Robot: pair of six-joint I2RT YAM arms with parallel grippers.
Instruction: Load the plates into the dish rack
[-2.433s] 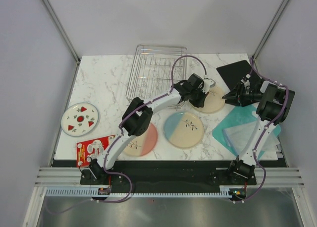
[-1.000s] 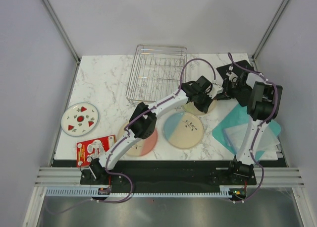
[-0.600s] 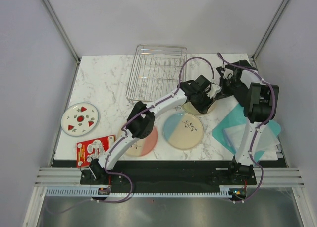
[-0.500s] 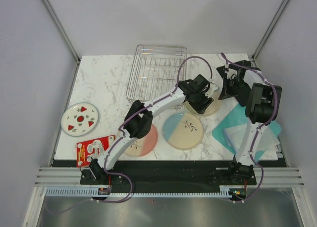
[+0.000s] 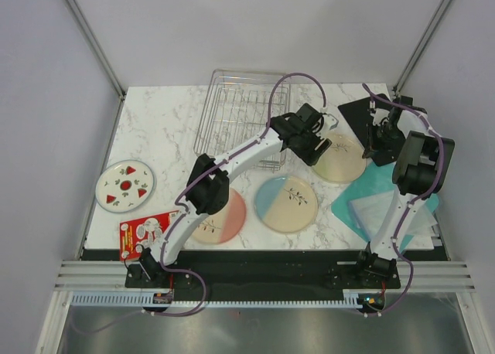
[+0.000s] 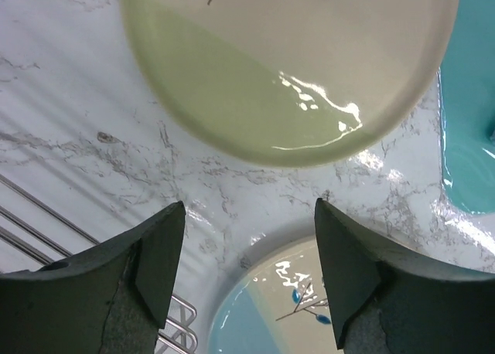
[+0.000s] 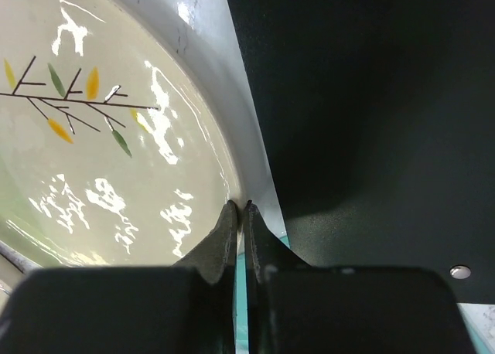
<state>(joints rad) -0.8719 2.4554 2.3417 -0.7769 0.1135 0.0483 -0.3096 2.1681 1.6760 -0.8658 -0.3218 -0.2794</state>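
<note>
The left tool (image 6: 249, 215), fingers apart, is withdrawn from the green plate (image 5: 339, 158); the right tool (image 7: 240, 209) is now clamped on its rim, ready for the dish rack (image 5: 244, 110)

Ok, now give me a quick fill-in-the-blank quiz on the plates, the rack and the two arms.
1. The dish rack holds ___ plates.
2. The left gripper has its jaws ___.
3. The plate at the tips of the right gripper has a ___ half.
4. The blue plate lies between that plate and the ___ one.

Missing words: no; open; green; pink.
</note>
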